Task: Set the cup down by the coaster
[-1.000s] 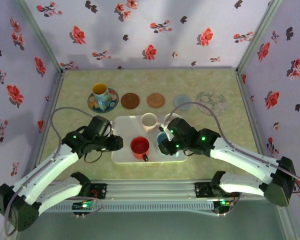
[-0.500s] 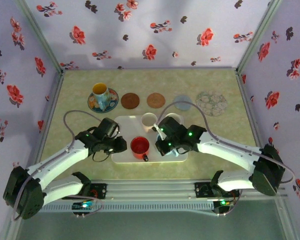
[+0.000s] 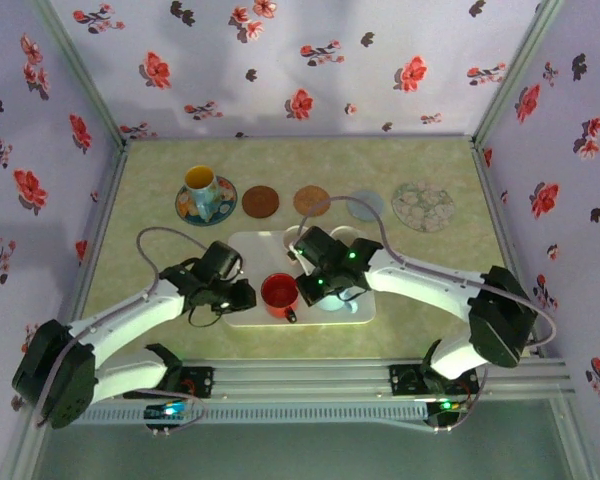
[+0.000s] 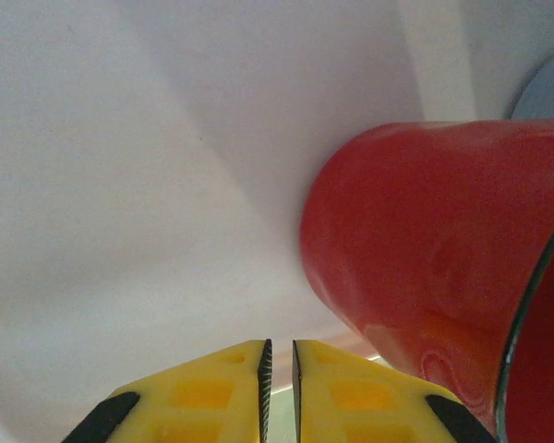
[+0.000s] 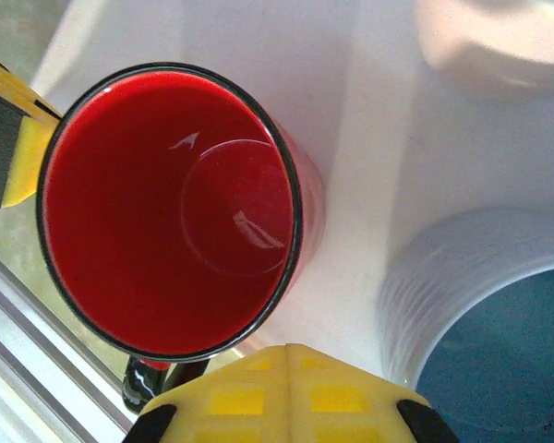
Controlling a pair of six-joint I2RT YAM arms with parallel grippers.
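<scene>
R pincer (image 5: 289, 355) clenched empty right of red cup (image 5: 171, 208), L pincer (image 4: 279, 351) near-shut, empty, at its left; push in w/o regrip & you risk tipping it.

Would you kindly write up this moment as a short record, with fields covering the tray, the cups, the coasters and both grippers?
tray: white tray, mid-table
cups on tray: red cup, blue-lined cup, two white cups
placed cup: yellow-lined cup on floral coaster, far left
free coasters: brown coaster, second brown coaster, blue coaster, patterned coaster
left gripper: slightly open, empty, left of red cup
right gripper: shut, empty, between red and blue-lined cups
</scene>
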